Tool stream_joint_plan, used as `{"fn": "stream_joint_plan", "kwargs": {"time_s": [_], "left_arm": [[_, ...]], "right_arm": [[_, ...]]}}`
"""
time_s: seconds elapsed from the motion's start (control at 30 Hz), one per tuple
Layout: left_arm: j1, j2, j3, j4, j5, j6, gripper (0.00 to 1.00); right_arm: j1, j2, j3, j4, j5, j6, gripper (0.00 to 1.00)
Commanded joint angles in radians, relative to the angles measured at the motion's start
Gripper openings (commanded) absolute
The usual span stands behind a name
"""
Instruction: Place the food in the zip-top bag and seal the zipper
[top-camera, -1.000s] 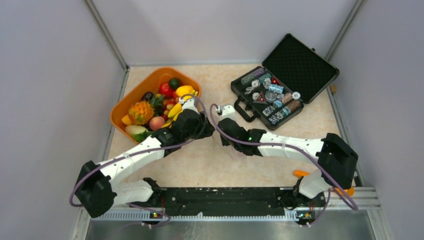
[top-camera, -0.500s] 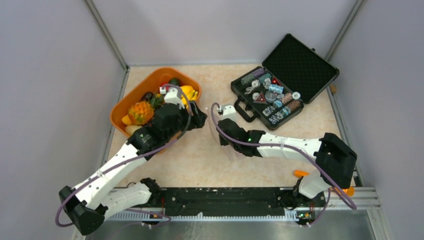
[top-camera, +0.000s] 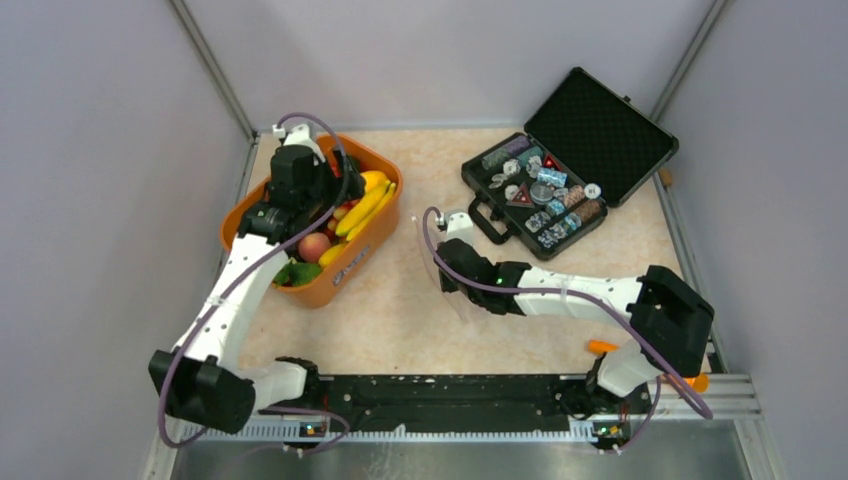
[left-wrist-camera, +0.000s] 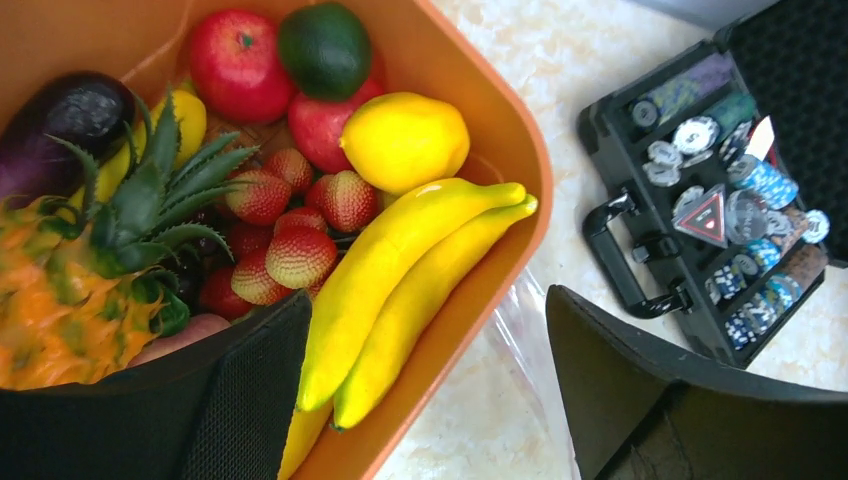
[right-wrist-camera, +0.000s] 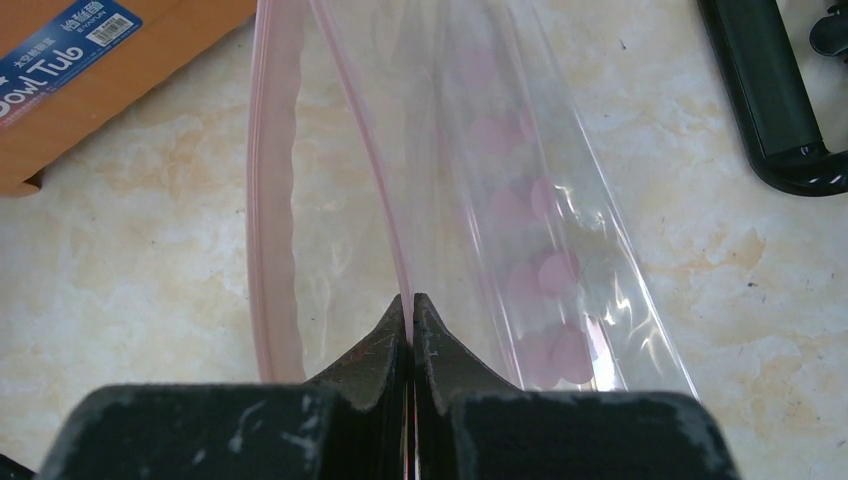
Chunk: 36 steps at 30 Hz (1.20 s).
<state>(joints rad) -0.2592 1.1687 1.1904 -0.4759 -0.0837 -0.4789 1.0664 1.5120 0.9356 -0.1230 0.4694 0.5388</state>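
The food lies in an orange basket (top-camera: 368, 240): two yellow bananas (left-wrist-camera: 400, 290), red apples (left-wrist-camera: 237, 50), a lemon (left-wrist-camera: 405, 140), a green fruit (left-wrist-camera: 323, 35), a pineapple (left-wrist-camera: 60, 290) and red berries. My left gripper (top-camera: 318, 200) is open and empty above the basket, and in the left wrist view (left-wrist-camera: 430, 400) the bananas' ends lie between its fingers. My right gripper (right-wrist-camera: 411, 298) is shut on one pink zipper (right-wrist-camera: 370, 180) strip of the clear zip-top bag (right-wrist-camera: 520, 200). The bag's mouth stands open beside the basket. In the top view the right gripper (top-camera: 447, 265) is mid-table, with the bag (top-camera: 462, 305) faint under it.
An open black case (top-camera: 600, 125) of chips and tokens stands at the back right, its handle (right-wrist-camera: 770, 110) close to the bag. An orange piece (top-camera: 603, 347) lies near the right arm's base. Grey walls close in the table on three sides.
My left arm has swung from beside the bag at mid-table to the back left, over the basket. The basket's near wall now shows. The right gripper has stayed on the bag.
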Motion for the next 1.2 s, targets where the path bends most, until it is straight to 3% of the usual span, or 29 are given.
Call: {"fn": "stream_joint_plan", "kwargs": {"time_s": [0.0, 0.13, 0.27, 0.47, 0.63, 0.83, 1.17], "left_arm": [[0.058, 0.087, 0.047, -0.035, 0.145, 0.026, 0.86], [0.087, 0.124, 0.016, 0.014, 0.204, 0.062, 0.86], [0.167, 0.222, 0.061, 0.058, 0.363, 0.093, 0.86], [0.235, 0.404, 0.231, 0.01, 0.345, 0.069, 0.84], [0.253, 0.489, 0.243, 0.17, 0.374, 0.024, 0.82], [0.253, 0.61, 0.364, 0.151, 0.406, 0.034, 0.74], [0.252, 0.674, 0.354, 0.14, 0.333, 0.057, 0.69]], "right_arm": [[0.0, -0.036, 0.009, 0.027, 0.005, -0.001, 0.0], [0.001, -0.042, 0.009, 0.025, 0.004, -0.009, 0.0], [0.0, -0.044, 0.011, 0.027, -0.01, -0.019, 0.0], [0.0, -0.053, 0.014, 0.014, -0.008, -0.029, 0.0], [0.0, -0.056, 0.015, 0.022, -0.019, -0.036, 0.0], [0.0, -0.042, 0.027, 0.016, -0.019, -0.037, 0.0], [0.0, -0.037, 0.026, 0.02, -0.026, -0.03, 0.0]]}}
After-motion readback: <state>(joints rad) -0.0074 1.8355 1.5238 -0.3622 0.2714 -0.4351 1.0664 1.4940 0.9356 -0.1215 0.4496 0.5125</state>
